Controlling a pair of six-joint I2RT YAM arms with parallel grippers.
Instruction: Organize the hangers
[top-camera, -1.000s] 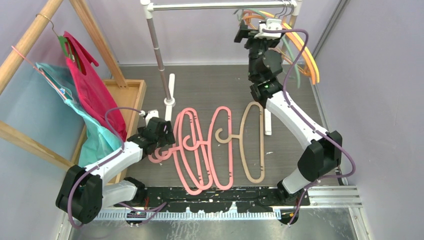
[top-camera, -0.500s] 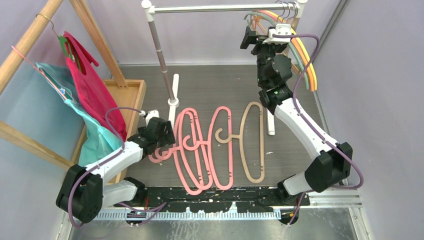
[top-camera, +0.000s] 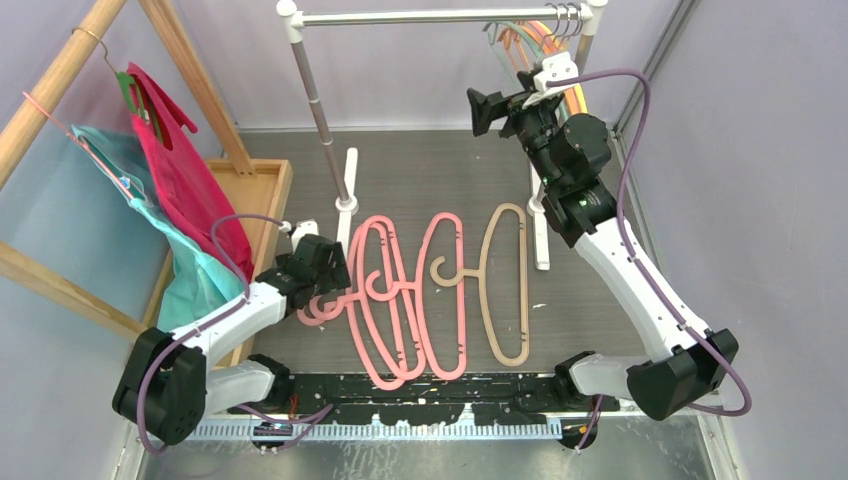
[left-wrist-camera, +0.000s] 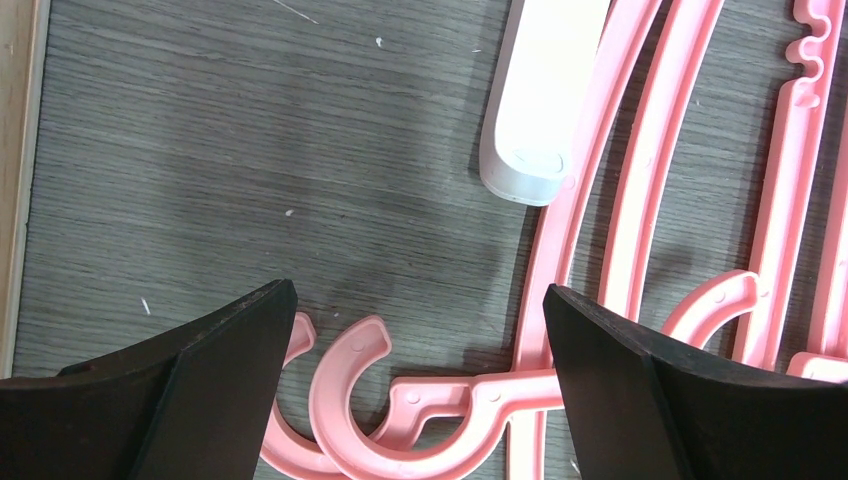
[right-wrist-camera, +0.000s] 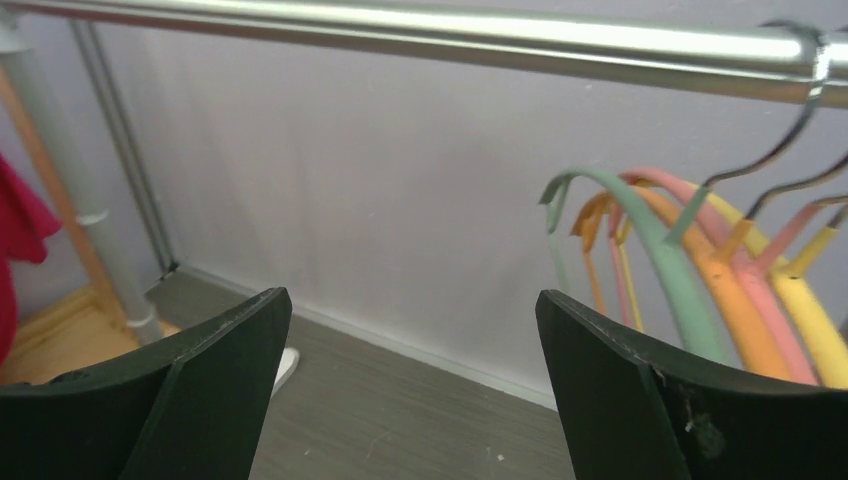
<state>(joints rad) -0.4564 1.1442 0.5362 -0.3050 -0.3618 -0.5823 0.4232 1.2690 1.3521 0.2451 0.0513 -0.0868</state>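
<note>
Left gripper (left-wrist-camera: 417, 300), jaws apart, empty, hovers over hooks of thick pink plastic hangers (left-wrist-camera: 327, 400), their long bodies crosswise to its right. Right gripper (right-wrist-camera: 413, 300), spread and empty, well apart from them.

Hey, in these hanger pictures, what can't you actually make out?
Top view: the right arm covers part of the thin hangers on the rail, so their count is unclear.
Right wrist view: those hangers run off the right edge and behind a finger.
Top view: the left gripper partly covers the hooks of the pink hangers.
</note>
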